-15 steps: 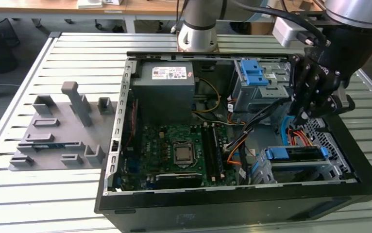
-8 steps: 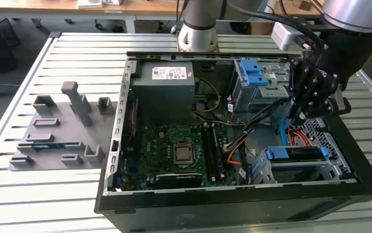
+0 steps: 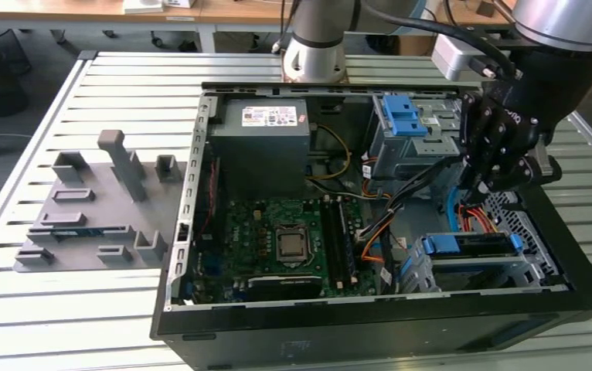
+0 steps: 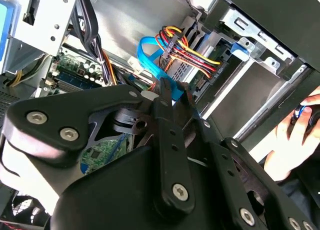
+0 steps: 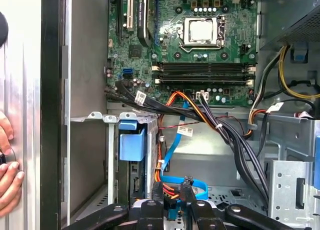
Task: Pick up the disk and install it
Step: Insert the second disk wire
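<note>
1. Gripper [image 3: 505,179] at the right of the exterior frame, black linkage fingers hanging over the open computer case [image 3: 188,232].
2. You see its fingers [image 4: 167,97] drawn close together in the second wrist view, at the end of a blue flat cable that loops just beside the red, yellow and orange wire bundle [image 4: 187,50].
3. You find the disk [image 3: 466,246] in the lower right of the exterior frame, blue carrier showing, seated in the metal bay.
4. The green motherboard [image 5: 200,45] fills the upper centre of the first wrist view.
5. A person's hand [image 5: 7,175] rests at that frame's left edge.
</note>
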Controlling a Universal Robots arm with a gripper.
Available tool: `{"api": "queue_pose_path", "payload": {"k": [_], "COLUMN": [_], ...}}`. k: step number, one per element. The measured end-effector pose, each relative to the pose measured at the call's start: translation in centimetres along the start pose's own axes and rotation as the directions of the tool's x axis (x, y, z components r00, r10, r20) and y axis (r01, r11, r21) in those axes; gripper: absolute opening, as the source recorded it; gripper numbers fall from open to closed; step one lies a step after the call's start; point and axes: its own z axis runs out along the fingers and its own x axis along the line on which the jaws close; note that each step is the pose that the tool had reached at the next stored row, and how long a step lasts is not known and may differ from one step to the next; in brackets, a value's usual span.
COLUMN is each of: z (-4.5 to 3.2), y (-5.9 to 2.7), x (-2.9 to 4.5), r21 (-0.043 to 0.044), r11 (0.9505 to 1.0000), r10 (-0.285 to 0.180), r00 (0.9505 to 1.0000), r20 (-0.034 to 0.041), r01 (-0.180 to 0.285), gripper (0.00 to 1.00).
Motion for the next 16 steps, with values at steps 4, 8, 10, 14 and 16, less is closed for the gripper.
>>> {"api": "queue_pose_path", "payload": {"k": [4, 8, 10, 14, 16], "z": [0.01, 0.0, 0.02, 0.01, 0.04], "y": [0.0, 0.0, 0.0, 0.0, 0.0], "x": [-0.02, -0.01, -0.01, 0.0, -0.01], "r21": [0.0, 0.0, 0.0001, 0.0001, 0.0], "r11": [1.0, 1.0, 1.0, 1.0, 1.0], "r10": [0.0, -0.001, -0.001, -0.001, -0.001], "r00": [1.0, 0.999, 0.9986, 0.9982, 0.9982], "r20": [-0.0067, -0.0449, -0.0532, -0.0599, -0.0599], "r01": [0.0, 0.001, 0.001, 0.001, 0.001], "gripper": [0.28, 0.28, 0.28, 0.28, 0.28]}}
